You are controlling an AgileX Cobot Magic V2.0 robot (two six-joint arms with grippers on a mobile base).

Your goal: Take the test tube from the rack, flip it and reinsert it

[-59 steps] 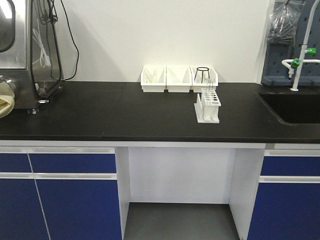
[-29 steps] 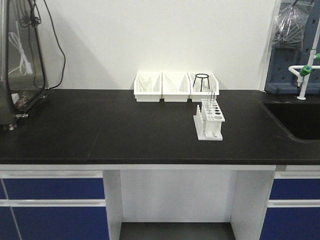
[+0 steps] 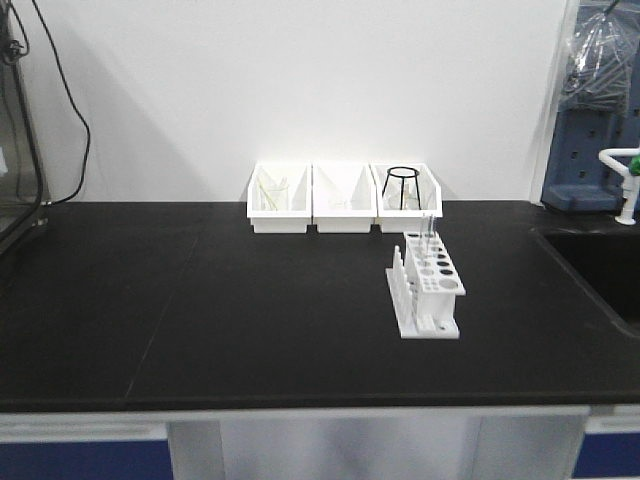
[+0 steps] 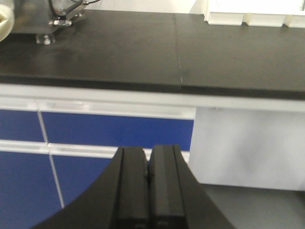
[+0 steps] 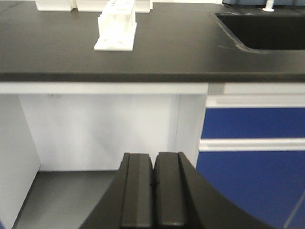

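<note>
Wrist views show our left gripper (image 4: 148, 186) and right gripper (image 5: 154, 191) pinched together, empty; rack (image 5: 116, 28) sits well ahead of the right fingers (image 5: 138, 191). We judge this the approach: next raise, spread, reach the tube (image 3: 428, 232).

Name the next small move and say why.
Probably raise the right claw above the counter toward the rack, then open it. The claw sits shut below the counter's edge, and the rack stands well ahead in that wrist's view.

Front view overlooks the counter (image 3: 200, 300); wrist views face its edge from lower.
</note>
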